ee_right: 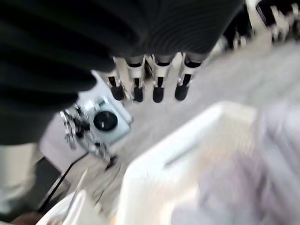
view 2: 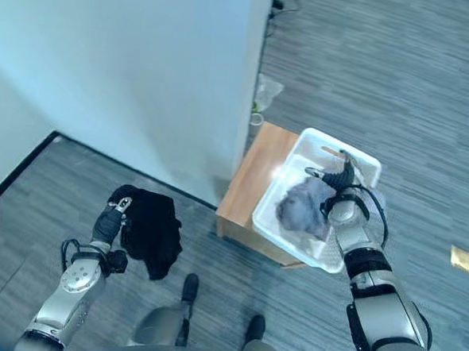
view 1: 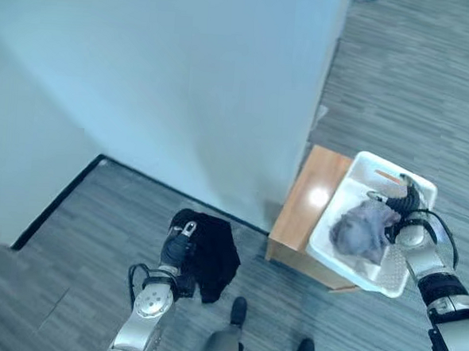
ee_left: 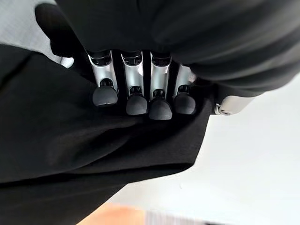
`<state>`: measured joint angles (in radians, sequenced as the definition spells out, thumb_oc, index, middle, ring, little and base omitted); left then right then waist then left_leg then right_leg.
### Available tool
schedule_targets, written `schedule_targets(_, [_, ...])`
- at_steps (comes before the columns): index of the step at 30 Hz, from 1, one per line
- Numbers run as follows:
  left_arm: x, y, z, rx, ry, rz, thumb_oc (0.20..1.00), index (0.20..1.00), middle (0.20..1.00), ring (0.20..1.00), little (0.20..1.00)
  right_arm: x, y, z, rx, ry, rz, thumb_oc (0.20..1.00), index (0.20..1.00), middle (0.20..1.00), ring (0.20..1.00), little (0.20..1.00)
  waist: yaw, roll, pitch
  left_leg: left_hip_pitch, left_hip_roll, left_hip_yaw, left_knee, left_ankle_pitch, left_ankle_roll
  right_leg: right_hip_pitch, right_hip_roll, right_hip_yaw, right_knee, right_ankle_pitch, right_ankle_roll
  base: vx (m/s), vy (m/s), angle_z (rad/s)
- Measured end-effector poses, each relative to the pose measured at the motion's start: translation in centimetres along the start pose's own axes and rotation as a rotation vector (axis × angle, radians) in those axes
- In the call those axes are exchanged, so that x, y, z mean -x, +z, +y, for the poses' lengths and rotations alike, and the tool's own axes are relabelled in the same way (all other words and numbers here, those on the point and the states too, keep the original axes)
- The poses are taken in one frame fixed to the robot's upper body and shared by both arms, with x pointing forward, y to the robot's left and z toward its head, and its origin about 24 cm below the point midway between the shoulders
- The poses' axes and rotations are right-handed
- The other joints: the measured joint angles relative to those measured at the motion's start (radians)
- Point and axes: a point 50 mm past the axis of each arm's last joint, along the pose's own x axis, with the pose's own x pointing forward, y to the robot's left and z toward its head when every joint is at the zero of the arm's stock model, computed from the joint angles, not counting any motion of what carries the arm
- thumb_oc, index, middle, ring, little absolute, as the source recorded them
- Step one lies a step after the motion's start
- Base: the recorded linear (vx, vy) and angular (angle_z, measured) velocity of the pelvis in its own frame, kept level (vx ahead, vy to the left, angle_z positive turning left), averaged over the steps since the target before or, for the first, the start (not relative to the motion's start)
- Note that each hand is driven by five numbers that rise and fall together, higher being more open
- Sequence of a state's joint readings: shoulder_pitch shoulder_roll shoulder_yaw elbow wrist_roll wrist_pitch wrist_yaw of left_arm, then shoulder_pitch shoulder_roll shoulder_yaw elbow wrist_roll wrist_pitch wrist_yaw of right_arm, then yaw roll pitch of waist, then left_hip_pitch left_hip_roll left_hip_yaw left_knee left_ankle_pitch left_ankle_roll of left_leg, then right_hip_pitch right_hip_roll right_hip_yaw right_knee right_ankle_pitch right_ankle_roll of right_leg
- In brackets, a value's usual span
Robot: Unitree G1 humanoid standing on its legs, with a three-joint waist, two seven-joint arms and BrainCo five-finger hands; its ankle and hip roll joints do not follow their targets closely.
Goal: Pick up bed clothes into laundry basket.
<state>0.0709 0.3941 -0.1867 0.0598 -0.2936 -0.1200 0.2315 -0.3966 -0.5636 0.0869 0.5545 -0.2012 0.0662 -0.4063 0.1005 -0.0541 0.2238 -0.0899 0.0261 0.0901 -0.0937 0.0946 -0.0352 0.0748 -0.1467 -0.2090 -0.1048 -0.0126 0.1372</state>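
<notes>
A black garment (view 1: 211,258) hangs above the grey floor from my left hand (view 1: 176,243), low at the left. In the left wrist view its fingers (ee_left: 136,101) are curled into the black cloth (ee_left: 70,140). A white laundry basket (view 1: 364,162) stands on a low wooden table (view 1: 303,203) at the right, with a grey-lilac garment (view 1: 364,231) bunched inside. My right hand (view 2: 342,180) hovers over the basket's far side, beside that garment. Its fingers (ee_right: 157,89) hang relaxed with nothing in them, above the basket's rim (ee_right: 187,136).
A tall pale wall (view 1: 169,76) with a dark base strip fills the upper left, and the table stands at its corner. Grey plank floor (view 1: 415,83) spreads to the right and behind. A small yellow scrap (view 2: 460,258) lies on the floor at the far right.
</notes>
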Motion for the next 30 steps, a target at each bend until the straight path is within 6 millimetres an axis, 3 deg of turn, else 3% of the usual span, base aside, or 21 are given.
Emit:
schedule_targets(2, [-0.2,1.0,-0.3,-0.007,-0.009,-0.043,0.2,0.2,0.2,0.2,0.2,1.3,-1.8,-1.3,0.03,-0.07,0.017,1.0,1.0,1.0,1.0,1.0,-0.02,-0.005,-0.002,0.016,0.0,0.027,0.0,-0.009,0.004,0.001,-0.005,0.026,0.002,0.003,-0.001,0.02,0.081,-0.47])
schedule_targets(3, [-0.5,2.3,-0.7,-0.025,-0.031,-0.1,0.2,0.2,0.2,0.2,0.2,2.3,-4.0,-2.2,0.115,-0.116,0.076,1.0,1.0,1.0,1.0,1.0,-0.047,-0.006,-0.002,0.035,0.0,0.058,-0.001,-0.017,0.006,0.006,-0.009,0.048,0.003,0.009,0.0,0.0,0.078,-0.56])
schedule_targets(7, [-0.7,5.8,-2.3,-0.039,-0.115,-0.257,0.2,0.2,0.2,0.2,0.2,5.4,-8.9,-3.2,0.267,-0.14,0.217,1.0,1.0,1.0,1.0,1.0,-0.126,-0.007,-0.003,0.046,0.002,0.076,-0.006,-0.022,0.008,0.01,-0.011,0.056,0.003,0.016,0.004,-0.03,0.042,-0.22])
schedule_targets(9, [-0.3,7.5,-3.6,-0.021,-0.19,-0.334,0.2,0.2,0.2,0.2,0.2,7.4,-11.3,-3.1,0.313,-0.112,0.302,1.0,1.0,1.0,1.0,1.0,-0.136,-0.007,-0.004,0.048,0.003,0.085,-0.006,-0.023,0.007,0.002,-0.01,0.069,0.004,0.018,0.004,-0.11,0.052,-0.22])
schedule_targets(11, [-0.3,8.4,-4.9,-0.007,-0.25,-0.373,0.2,0.2,0.2,0.2,0.2,9.3,-12.9,-0.8,0.304,-0.05,0.387,1.0,1.0,1.0,1.0,1.0,-0.175,-0.005,-0.004,0.045,0.011,0.106,-0.006,-0.026,0.005,-0.029,-0.002,0.09,0.028,0.025,0.001,-0.16,0.032,-0.42])
schedule_targets(14, [-0.5,9.0,-6.1,-0.01,-0.308,-0.394,0.2,0.2,0.2,0.2,0.2,13.8,-15.5,5.0,0.319,0.181,0.558,1.0,1.0,1.0,1.0,1.0,-0.178,-0.005,-0.004,0.061,0.04,0.175,-0.001,-0.03,0.001,-0.079,0.007,0.089,0.073,0.032,-0.009,-0.1,-0.075,-0.68])
schedule_targets(16, [-0.8,9.9,-6.2,-0.025,-0.326,-0.431,0.2,0.2,0.2,0.2,0.2,17.7,-17.1,7.7,0.32,0.336,0.702,1.0,1.0,1.0,1.0,1.0,-0.165,0.003,0.001,0.068,0.057,0.221,-0.005,-0.032,0.002,-0.09,-0.006,0.005,0.057,0.046,-0.023,-0.05,-0.109,-0.62])
schedule_targets(17, [-0.9,10.2,-6.1,-0.035,-0.324,-0.442,0.2,0.2,0.2,0.2,0.2,20.5,-18.1,8.5,0.328,0.416,0.793,1.0,1.0,1.0,1.0,1.0,-0.153,0.014,0.004,0.075,0.067,0.246,-0.006,-0.04,0.002,-0.082,-0.027,-0.09,0.042,0.045,-0.031,-0.06,-0.126,-0.89])
schedule_targets(18, [-1.1,10.4,-5.8,-0.039,-0.304,-0.452,0.2,0.2,0.2,0.2,0.2,23.1,-18.8,9.1,0.324,0.49,0.874,1.0,1.0,1.0,1.0,1.0,-0.134,0.03,0.002,0.078,0.075,0.271,-0.006,-0.053,-0.009,-0.069,-0.049,-0.198,0.026,0.055,-0.033,-0.03,-0.13,-0.81])
schedule_targets(19, [-1.2,10.5,-5.5,-0.049,-0.287,-0.457,0.2,0.2,0.2,0.2,0.2,24.4,-19.2,9.0,0.325,0.517,0.899,1.0,1.0,1.0,1.0,1.0,-0.143,0.031,0.001,0.081,0.076,0.286,-0.006,-0.052,-0.014,-0.067,-0.05,-0.211,0.007,0.094,-0.025,-0.02,-0.158,-0.56])
schedule_targets(21, [-1.6,11.2,-5.2,-0.088,-0.233,-0.494,0.2,0.2,0.2,0.2,0.2,26.9,-20.2,8.4,0.342,0.556,0.958,1.0,1.0,1.0,1.0,1.0,-0.168,0.052,0.001,0.092,0.096,0.308,-0.001,-0.046,-0.037,-0.071,-0.033,-0.214,-0.001,0.098,-0.022,0.12,-0.117,-0.3])
schedule_targets(23, [-2.1,12.5,-4.8,-0.149,-0.154,-0.567,0.2,0.2,0.2,0.2,0.2,30.0,-21.2,7.5,0.375,0.618,1.025,1.0,1.0,1.0,1.0,1.0,-0.182,0.071,-0.009,0.136,0.121,0.338,-0.006,-0.057,-0.056,-0.052,-0.005,-0.169,-0.003,0.085,-0.026,0.11,-0.128,-0.57])
schedule_targets(25, [-2.6,13.1,-4.7,-0.182,-0.111,-0.601,0.2,0.2,0.2,0.2,0.2,31.5,-21.8,6.7,0.398,0.648,1.064,1.0,1.0,1.0,1.0,1.0,-0.181,0.085,-0.03,0.16,0.133,0.373,-0.006,-0.061,-0.062,-0.048,0.009,-0.139,-0.002,0.084,-0.023,0.1,-0.184,-0.59])
schedule_targets(26, [-3.4,13.6,-4.7,-0.209,-0.071,-0.626,0.2,0.2,0.2,0.2,0.2,32.7,-22.3,5.9,0.42,0.663,1.098,1.0,1.0,1.0,1.0,1.0,-0.209,0.098,-0.04,0.173,0.139,0.381,0.0,-0.066,-0.069,-0.048,0.021,-0.122,-0.002,0.082,-0.029,0.09,-0.163,-0.43])
schedule_targets(30, [-5.7,13.8,-2.9,-0.349,0.072,-0.615,0.2,0.2,0.2,0.2,0.2,31.8,-22.1,6.3,0.404,0.655,1.07,1.0,1.0,1.0,1.0,1.0,-0.236,0.1,-0.053,0.204,0.162,0.411,0.031,-0.066,-0.069,-0.04,0.043,-0.077,-0.002,0.081,-0.043,0.02,-0.158,-0.48])
